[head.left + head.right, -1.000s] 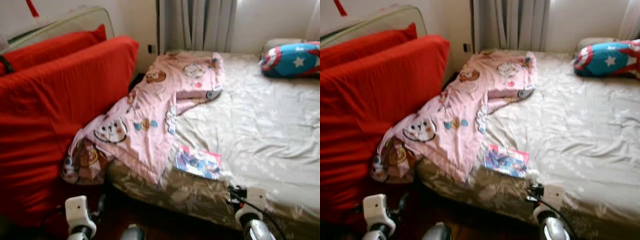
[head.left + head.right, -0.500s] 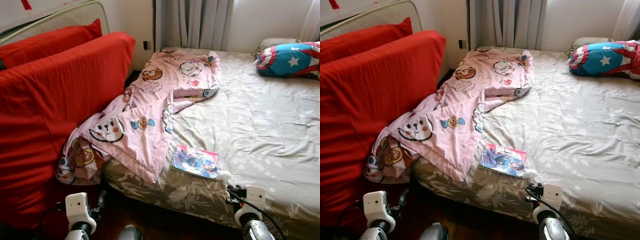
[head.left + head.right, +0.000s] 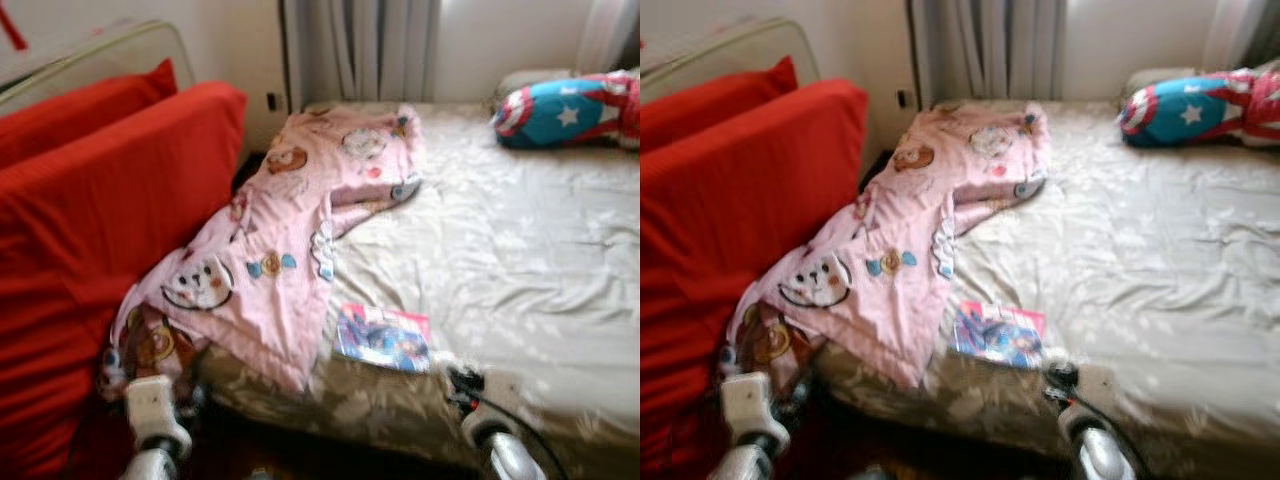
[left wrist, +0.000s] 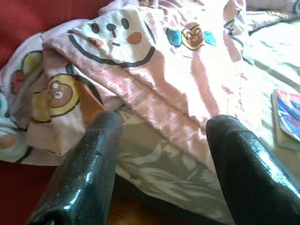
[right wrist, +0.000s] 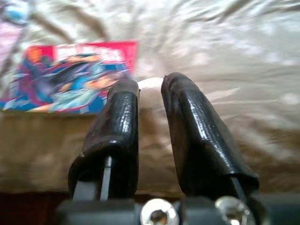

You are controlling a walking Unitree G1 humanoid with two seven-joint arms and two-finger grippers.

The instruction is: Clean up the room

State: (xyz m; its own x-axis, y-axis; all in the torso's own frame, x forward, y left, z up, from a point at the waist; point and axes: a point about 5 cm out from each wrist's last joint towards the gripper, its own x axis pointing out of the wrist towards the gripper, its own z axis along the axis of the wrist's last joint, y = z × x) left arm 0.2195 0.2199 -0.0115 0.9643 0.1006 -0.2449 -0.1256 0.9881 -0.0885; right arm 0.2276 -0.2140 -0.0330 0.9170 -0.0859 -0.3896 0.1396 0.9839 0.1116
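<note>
Camera drifts right and blurs; nothing on the bed (image 3: 540, 260) has shifted. Lower left, left gripper (image 4: 161, 154) gapes empty near the pink blanket (image 3: 290, 230). Comic book (image 3: 383, 338) lies untouched at centre. Right gripper (image 5: 149, 122) sits nearly closed, empty. Cleanup barely begun.

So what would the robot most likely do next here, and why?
Probably ease the right claw forward to the comic book and open it. The book lies loose near the bed's front edge, just beyond that claw, whose fingers are nearly closed on nothing. The open left claw faces the pink blanket hanging off the bed.
</note>
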